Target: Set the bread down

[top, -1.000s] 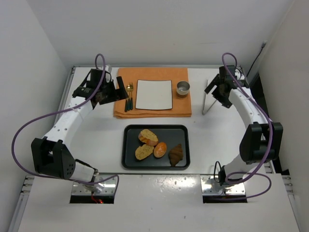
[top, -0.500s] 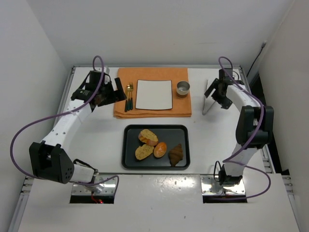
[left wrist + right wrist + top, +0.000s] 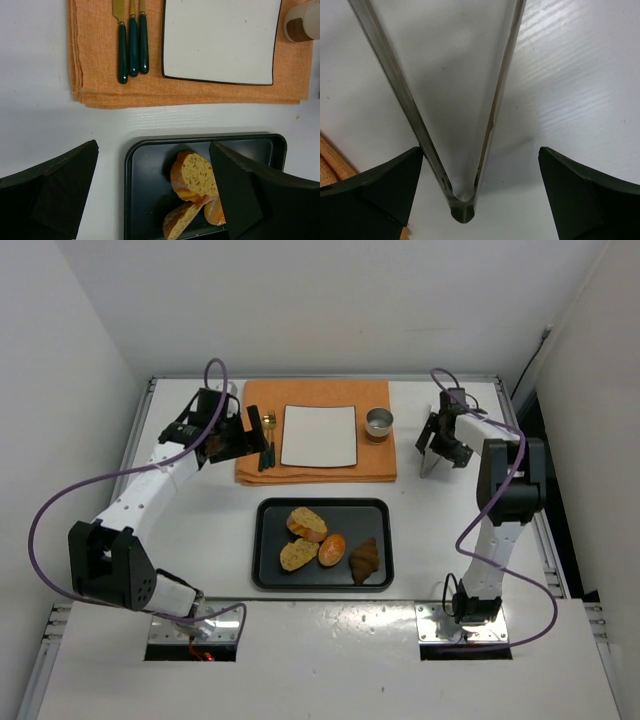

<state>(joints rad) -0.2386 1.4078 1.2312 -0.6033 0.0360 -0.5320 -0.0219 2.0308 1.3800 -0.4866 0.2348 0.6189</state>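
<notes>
The bread lies on a black tray (image 3: 266, 545): two golden toasted slices (image 3: 307, 523) (image 3: 298, 554), a glossy bun (image 3: 331, 549) and a dark croissant (image 3: 365, 559). The left wrist view shows the slices (image 3: 197, 175) (image 3: 181, 223) and the bun (image 3: 214, 212) on the tray (image 3: 129, 170). My left gripper (image 3: 255, 432) (image 3: 155, 195) is open and empty, high above the napkin's left edge. My right gripper (image 3: 432, 445) (image 3: 480, 165) is open and straddles the hinge end of metal tongs (image 3: 427, 458) (image 3: 462, 207) lying on the table.
An orange napkin (image 3: 255, 470) (image 3: 100, 80) at the back holds a white square plate (image 3: 320, 435) (image 3: 220, 40), green-handled cutlery (image 3: 267, 445) (image 3: 131, 45) and a small metal cup (image 3: 379, 422) (image 3: 301, 22). White walls enclose the table.
My right gripper has moved left and down over the tongs, its arm folding in. My left gripper has stayed nearly still over the cutlery. The bread has not moved.
</notes>
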